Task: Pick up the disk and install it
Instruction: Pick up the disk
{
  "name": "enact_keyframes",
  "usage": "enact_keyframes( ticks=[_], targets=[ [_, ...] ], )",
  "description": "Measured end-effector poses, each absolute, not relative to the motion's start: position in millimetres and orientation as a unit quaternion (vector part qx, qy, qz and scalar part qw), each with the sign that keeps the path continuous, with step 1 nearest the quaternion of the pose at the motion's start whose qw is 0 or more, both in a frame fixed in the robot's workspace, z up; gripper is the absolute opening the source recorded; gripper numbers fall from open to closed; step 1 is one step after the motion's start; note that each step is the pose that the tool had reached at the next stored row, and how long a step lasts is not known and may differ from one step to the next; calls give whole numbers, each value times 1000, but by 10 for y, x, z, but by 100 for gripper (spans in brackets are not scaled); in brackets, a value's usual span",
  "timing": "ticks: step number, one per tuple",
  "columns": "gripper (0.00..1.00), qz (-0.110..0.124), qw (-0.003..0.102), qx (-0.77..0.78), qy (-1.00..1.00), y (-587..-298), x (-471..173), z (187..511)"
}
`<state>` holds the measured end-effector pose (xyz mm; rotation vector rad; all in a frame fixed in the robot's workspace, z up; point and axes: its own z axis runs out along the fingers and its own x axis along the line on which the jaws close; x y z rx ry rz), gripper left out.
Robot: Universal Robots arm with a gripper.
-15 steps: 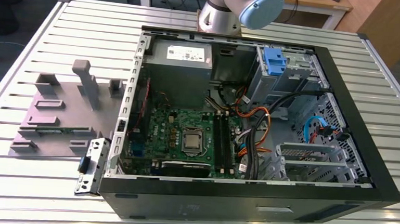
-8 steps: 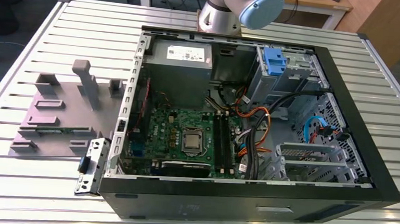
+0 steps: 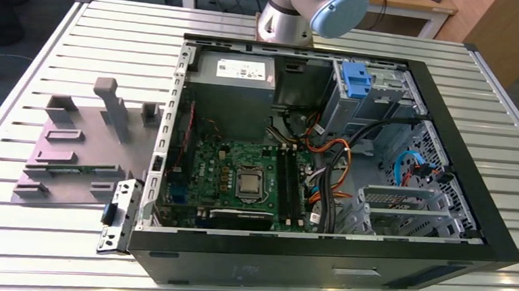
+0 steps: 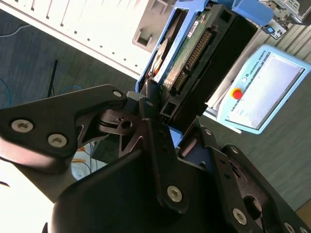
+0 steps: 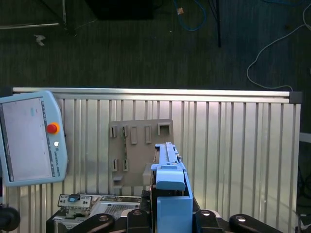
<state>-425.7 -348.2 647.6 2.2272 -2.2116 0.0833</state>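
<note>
Ribbed metal table (image 3: 37, 240) occupied by open computer case (image 3: 472, 199). Disk (image 4: 187, 53) clamped in gripper (image 4: 163, 116) (fingers (image 4: 151, 131) closed on blue carrier); square alignment with bay (image 3: 370, 98) advised, cables (image 3: 331, 150) avoided.

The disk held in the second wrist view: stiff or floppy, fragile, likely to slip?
Probably stiff: the disk juts unsupported from the gripper without sagging. Likely fragile: its circuit board is exposed. The smooth blue carrier might slip.

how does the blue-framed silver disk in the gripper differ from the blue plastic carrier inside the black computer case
The disk is clamped in the gripper, held above the table; the blue carrier sits slotted in the case's drive cage. The disk's green circuit-board side shows; the blue carrier's contents are hidden. Both have blue plastic frames.
</note>
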Motion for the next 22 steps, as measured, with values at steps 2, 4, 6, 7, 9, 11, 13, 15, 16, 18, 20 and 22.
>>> enact_keyframes(
  ticks=[2, 4, 6, 7, 9, 11, 13, 15, 16, 18, 20, 22],
  targets=[
    [36, 27, 1, 709, -704, -3482, -4257, 6489],
    [36, 27, 1, 709, -704, -3483, -4257, 6500],
    [36, 27, 1, 709, -704, -3483, -4257, 6512],
    [36, 27, 1, 709, -704, -3482, -4257, 6519],
    [36, 27, 1, 709, -704, -3482, -4256, 6532],
    [36, 27, 1, 709, -704, -3482, -4257, 6544],
    [36, 27, 1, 709, -704, -3482, -4257, 6556],
    [36, 27, 1, 709, -704, -3483, -4257, 6569],
    [36, 27, 1, 709, -704, -3482, -4257, 6576],
    [36, 27, 1, 709, -704, -3482, -4257, 6590],
    [36, 27, 1, 709, -704, -3483, -4257, 6604],
    [36, 27, 1, 709, -704, -3482, -4257, 6617]
  ],
)
